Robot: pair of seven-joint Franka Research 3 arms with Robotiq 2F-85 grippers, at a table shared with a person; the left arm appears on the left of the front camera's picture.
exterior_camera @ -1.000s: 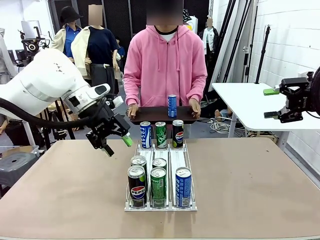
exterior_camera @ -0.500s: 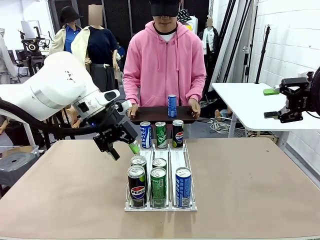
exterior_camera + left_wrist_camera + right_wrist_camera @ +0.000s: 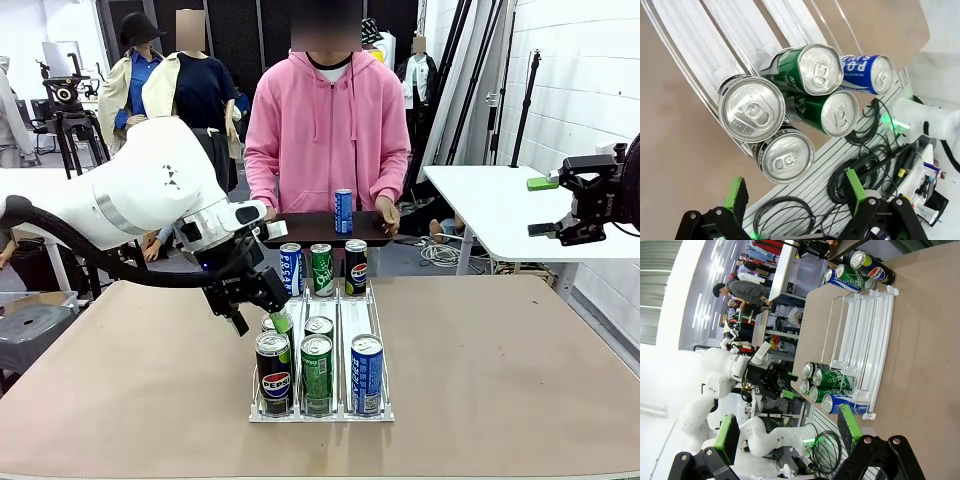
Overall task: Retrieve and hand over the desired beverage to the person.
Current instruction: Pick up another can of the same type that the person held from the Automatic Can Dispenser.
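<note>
A white three-lane rack (image 3: 352, 308) holds several beverage cans: a black Pepsi (image 3: 272, 372), a green can (image 3: 316, 372) and a blue can (image 3: 366, 372) stand in front. My left gripper (image 3: 262, 318) hangs open just above the left lane's cans, touching none. From its wrist the can tops (image 3: 751, 107) lie beyond the open left gripper (image 3: 795, 192). The person (image 3: 328, 130) in pink holds a dark tray (image 3: 300, 229) with a blue can (image 3: 344, 211). My right gripper (image 3: 585, 200) waits open at the far right; the right wrist view has the right gripper (image 3: 788, 432) wide apart.
Three more cans, blue (image 3: 291, 268), green (image 3: 322, 268) and Pepsi (image 3: 355, 266), stand at the rack's far end. A white side table (image 3: 480, 205) is at the right. Bare brown tabletop (image 3: 500, 360) lies on both sides of the rack.
My left arm has swung right and down, from left of the rack to just over its left lane. The right arm and the person's tray have stayed put.
</note>
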